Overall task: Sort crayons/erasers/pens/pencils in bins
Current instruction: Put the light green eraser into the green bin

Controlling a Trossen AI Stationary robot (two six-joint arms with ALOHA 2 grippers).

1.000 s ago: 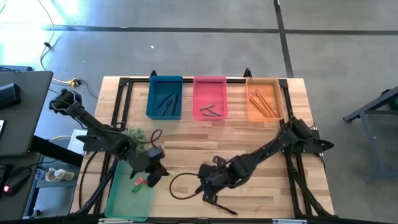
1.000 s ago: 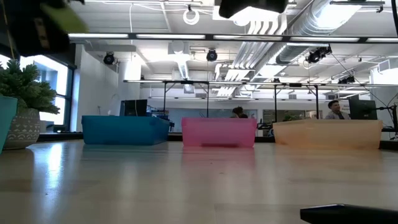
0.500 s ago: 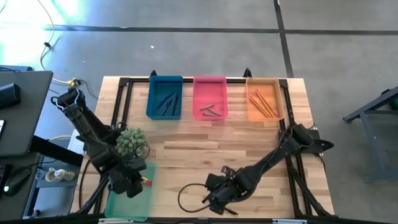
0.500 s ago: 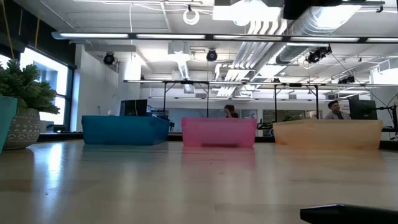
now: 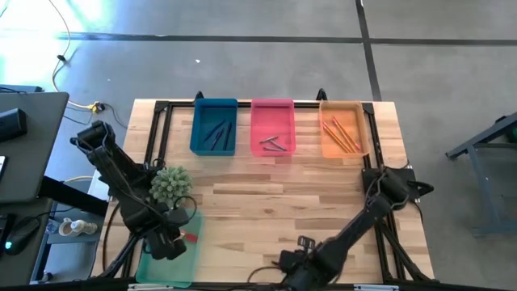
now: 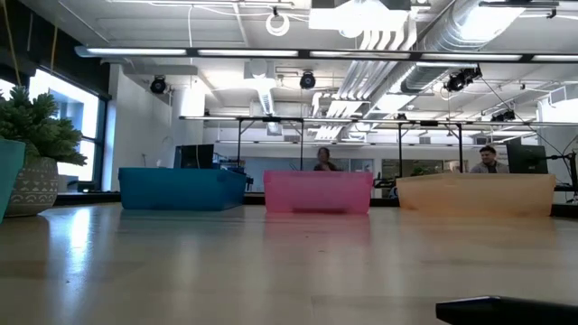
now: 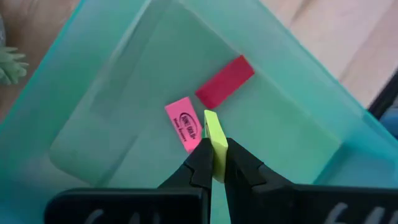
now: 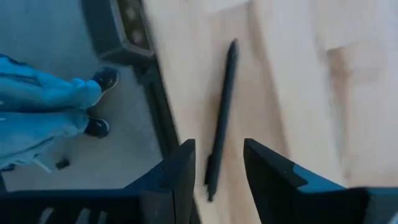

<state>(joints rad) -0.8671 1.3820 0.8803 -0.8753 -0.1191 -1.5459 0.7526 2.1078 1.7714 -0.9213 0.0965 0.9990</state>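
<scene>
A light, rubbery yellow eraser (image 7: 215,144) is pinched endwise by the left hand (image 7: 214,167) over the green bin (image 7: 298,134). At the surface's 6 o'clock edge, a thin, stiff black pen (image 8: 221,112), best taken mid-shaft, is below the part-open right hand (image 8: 217,163).

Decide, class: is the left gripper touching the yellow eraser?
Touching. The left wrist view shows the left gripper shut on the yellow eraser, its fingers pressed against both sides, above the green bin.

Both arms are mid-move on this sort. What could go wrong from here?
The left gripper is shut on the yellow eraser over the green bin, right above the pink eraser; released there, it may bounce off it. The right gripper is part open above the black pen lying by the table edge; a poor close could knock it off.
</scene>
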